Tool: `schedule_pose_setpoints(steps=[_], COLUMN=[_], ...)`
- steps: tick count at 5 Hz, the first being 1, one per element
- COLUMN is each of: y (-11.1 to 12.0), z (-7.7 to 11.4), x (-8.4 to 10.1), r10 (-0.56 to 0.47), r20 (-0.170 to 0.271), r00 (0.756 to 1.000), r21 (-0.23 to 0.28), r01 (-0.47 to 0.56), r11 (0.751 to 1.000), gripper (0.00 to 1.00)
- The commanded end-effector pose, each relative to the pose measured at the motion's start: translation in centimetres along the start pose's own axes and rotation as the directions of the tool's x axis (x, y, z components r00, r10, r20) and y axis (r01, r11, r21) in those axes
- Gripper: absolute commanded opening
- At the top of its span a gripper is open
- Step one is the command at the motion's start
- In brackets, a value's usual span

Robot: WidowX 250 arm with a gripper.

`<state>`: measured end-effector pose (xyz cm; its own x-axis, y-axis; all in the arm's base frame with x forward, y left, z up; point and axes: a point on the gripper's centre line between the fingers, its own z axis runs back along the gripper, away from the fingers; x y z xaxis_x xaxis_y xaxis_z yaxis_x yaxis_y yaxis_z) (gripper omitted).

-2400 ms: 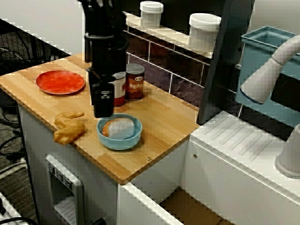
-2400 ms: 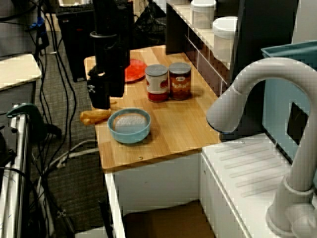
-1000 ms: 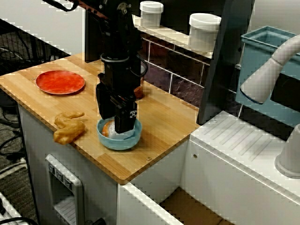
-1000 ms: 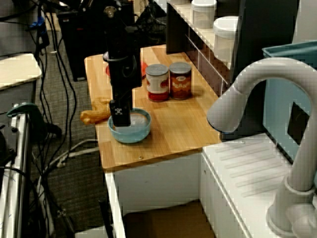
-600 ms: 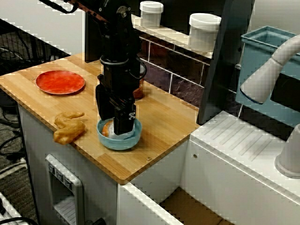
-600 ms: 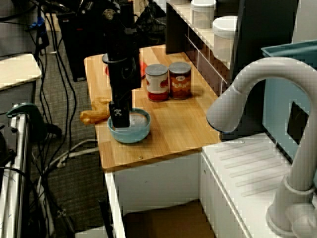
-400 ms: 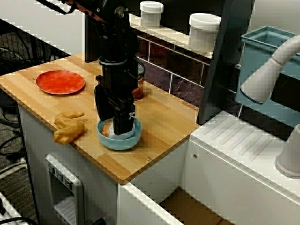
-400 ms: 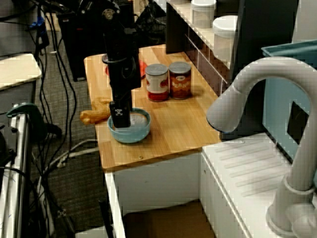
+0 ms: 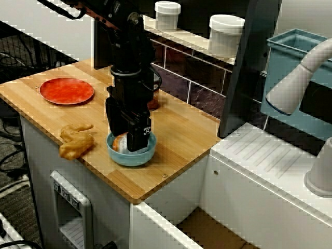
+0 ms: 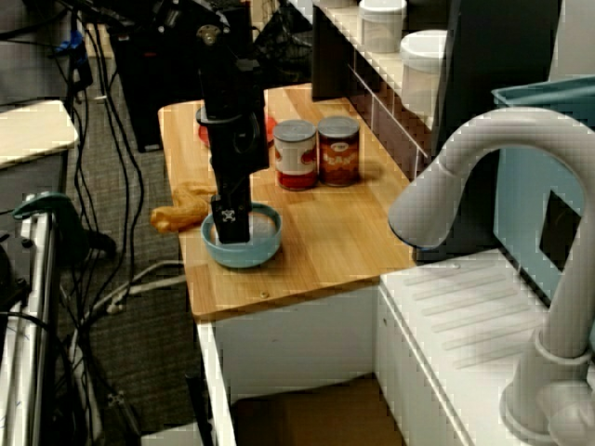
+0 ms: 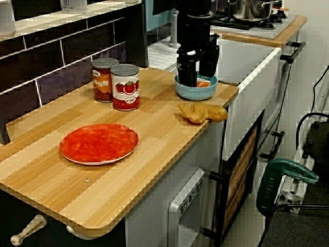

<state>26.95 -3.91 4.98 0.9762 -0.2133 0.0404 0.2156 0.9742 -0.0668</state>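
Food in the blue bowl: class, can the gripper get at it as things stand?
Probably yes: the gripper hangs low inside the blue bowl, right at the food, with nothing covering it.

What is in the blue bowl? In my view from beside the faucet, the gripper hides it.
Observer: The view from the counter's front corner shows an orange-and-white food piece in the blue bowl, beside the tips of the gripper.
Operator: Are the fingers apart?
Observer: The view along the counter shows a gap between the fingers; whether they pinch the food, I cannot tell.
Operator: Where is the red plate?
Observer: Along the counter the red plate shows whole, lying apart from the two cans.
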Motion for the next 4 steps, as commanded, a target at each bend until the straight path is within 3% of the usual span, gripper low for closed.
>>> schedule_pose_setpoints(steps=[1, 2, 3, 4], y=[0.55, 0.55, 0.63, 0.65], z=[-0.64, -1.18, -1.41, -1.04], x=[0.74, 0.92, 1.0, 1.07], r10=[-0.001, 0.004, 0.002, -0.003], r20=[0.018, 0.011, 0.014, 0.012], r00=[1.0, 1.0, 1.0, 1.0], r21=[0.026, 0.035, 0.039, 0.029], r01=[0.0, -0.004, -0.003, 0.003], r11=[1.0, 0.999, 0.999, 1.0], gripper=[1.0, 1.0, 0.0, 0.0])
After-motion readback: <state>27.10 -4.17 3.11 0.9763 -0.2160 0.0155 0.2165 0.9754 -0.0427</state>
